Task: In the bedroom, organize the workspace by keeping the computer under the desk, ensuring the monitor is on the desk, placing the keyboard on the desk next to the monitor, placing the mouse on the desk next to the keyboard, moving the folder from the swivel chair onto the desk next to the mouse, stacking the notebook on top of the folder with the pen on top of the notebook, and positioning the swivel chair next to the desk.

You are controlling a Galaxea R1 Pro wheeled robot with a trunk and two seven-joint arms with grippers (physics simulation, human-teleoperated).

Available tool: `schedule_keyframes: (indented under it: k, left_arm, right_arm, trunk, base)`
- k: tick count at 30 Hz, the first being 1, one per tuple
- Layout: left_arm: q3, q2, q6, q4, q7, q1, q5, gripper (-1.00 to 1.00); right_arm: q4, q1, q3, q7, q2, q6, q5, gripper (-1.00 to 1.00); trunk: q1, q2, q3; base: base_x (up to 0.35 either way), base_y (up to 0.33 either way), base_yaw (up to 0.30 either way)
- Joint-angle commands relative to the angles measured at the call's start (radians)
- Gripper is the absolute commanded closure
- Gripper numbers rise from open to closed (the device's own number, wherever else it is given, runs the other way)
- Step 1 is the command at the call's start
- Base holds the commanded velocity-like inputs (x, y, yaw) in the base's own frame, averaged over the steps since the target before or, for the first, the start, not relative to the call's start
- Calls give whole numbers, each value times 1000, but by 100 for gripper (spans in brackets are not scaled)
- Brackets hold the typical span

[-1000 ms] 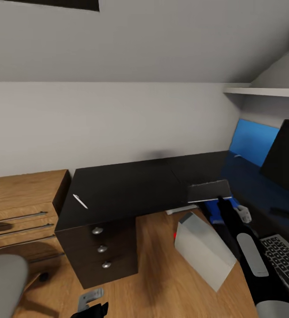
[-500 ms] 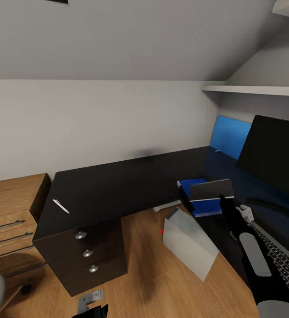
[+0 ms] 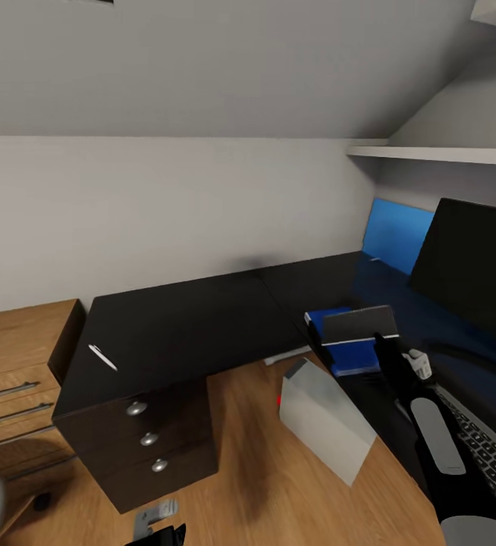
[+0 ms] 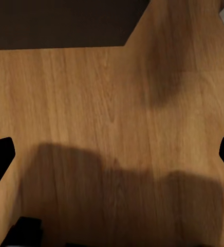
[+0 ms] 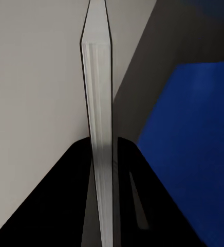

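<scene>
Holding the dark notebook [image 3: 359, 327] level by its near edge, the right gripper [image 3: 384, 343] hovers it just above the blue folder [image 3: 339, 334] on the black desk [image 3: 195, 322], apparently lined up for stacking there.

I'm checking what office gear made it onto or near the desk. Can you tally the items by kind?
Folder: 1
Notebook, held over the folder in the right hand: 1
Pen: 1
Monitor: 1
Keyboard: 1
Computer, on the floor: 1
Total: 6
</scene>
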Motion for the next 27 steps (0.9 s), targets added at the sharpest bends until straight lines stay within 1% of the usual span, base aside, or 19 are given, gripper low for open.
schedule_keyframes:
  k: [1,8,10,13,15,19,21,22,25,27]
  left_arm:
    - [1,-1,5,1,5,0,11,-100]
    - [1,-1,5,9,5,0,11,-100]
    - [1,-1,4,9,5,0,11,-100]
    - [1,-1,4,9,5,0,11,-100]
    - [1,-1,5,11,5,0,11,-100]
    - [1,-1,5,12,5,0,11,-100]
    - [1,-1,5,12,5,0,11,-100]
    - [1,-1,5,12,5,0,11,-100]
    - [1,-1,5,15,5,0,11,-100]
    - [1,-1,5,16,5,0,11,-100]
  right_arm:
    - [0,-1,-2,5,0,10,-9,100]
    - [0,-1,-2,-2,5,17,-9,100]
    - [0,-1,-4,-19,6,17,-14,100]
    - [0,-1,-4,-35,6,17,-35,100]
    - [0,-1,-5,-46,5,17,-72,100]
    - [0,-1,-5,-56,5,17,-117,100]
    - [-1,-1,-5,-64,5,17,-130,100]
    - [-1,-1,-5,-78,6,16,-135,100]
    - [-1,-1,-5,-96,6,16,-142,100]
    - [-1,-1,-5,-105,6,17,-165,100]
  trunk:
    - [0,0,-1]
    - [0,0,-1]
    - [0,0,-1]
    - [0,0,-1]
    - [0,0,-1]
    - [0,0,-1]
    - [0,0,-1]
    - [0,0,-1]
    - [0,0,-1]
    - [0,0,-1]
  base:
    - [255,0,0]
    - [112,0,0]
    - [222,0,0]
    - [245,0,0]
    - [111,0,0]
    - [46,0,0]
    - [13,0,0]
    - [3,0,0]
    - [2,0,0]
    - [0,0,0]
